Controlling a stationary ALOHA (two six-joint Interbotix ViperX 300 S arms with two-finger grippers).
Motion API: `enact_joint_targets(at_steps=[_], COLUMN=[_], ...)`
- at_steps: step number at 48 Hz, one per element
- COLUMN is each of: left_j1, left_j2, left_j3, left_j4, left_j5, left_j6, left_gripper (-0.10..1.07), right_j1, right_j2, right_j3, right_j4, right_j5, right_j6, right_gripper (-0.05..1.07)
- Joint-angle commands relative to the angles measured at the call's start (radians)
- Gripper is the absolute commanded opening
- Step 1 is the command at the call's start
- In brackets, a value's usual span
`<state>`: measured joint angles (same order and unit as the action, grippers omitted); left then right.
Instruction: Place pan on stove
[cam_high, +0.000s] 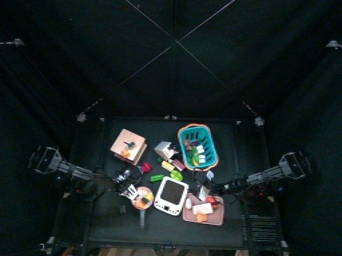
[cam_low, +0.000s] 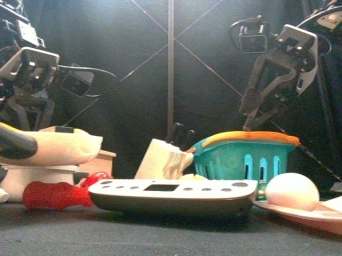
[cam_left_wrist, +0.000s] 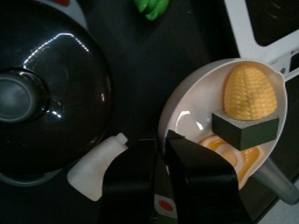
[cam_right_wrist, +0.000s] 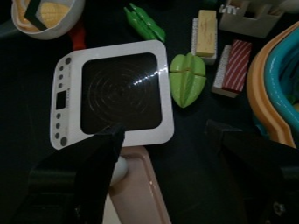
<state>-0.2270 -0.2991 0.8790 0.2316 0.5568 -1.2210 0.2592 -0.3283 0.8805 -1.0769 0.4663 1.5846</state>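
From my left gripper (cam_left_wrist: 176, 166) I see its 2 jaws nearly together over the rim of the pan (cam_left_wrist: 228, 109), which holds a corn cob (cam_left_wrist: 247, 92); I cannot tell whether they actually pinch the rim. In the top view the pan (cam_high: 142, 201) sits just left of the stove (cam_high: 170, 195), so I judge the left arm nearer. My right gripper (cam_right_wrist: 176, 162) hangs wide open and empty to the right of the stove (cam_right_wrist: 114, 92).
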Motion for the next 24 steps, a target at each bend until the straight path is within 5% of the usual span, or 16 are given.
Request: enact_joint_targets(at_steps=[1, 24], left_j1=[0.006, 0.094], left_j2=[0.005, 0.181], left_j3=[-0.049, -0.247], left_j4=[0.002, 0.008], left_j5=[-0.008, -0.074], left_j6=[0.000, 0.009], left_gripper=[0.49, 0.49], right_j1=[-0.002, 0.006], right_j2=[-0.012, -0.012], right_j3=[-0.008, -0.003], right_j4=[0.000, -0.002], right_j5=[-0.002, -0.002], right_j6=[0.002, 0.000], right_gripper=[1.03, 1.03])
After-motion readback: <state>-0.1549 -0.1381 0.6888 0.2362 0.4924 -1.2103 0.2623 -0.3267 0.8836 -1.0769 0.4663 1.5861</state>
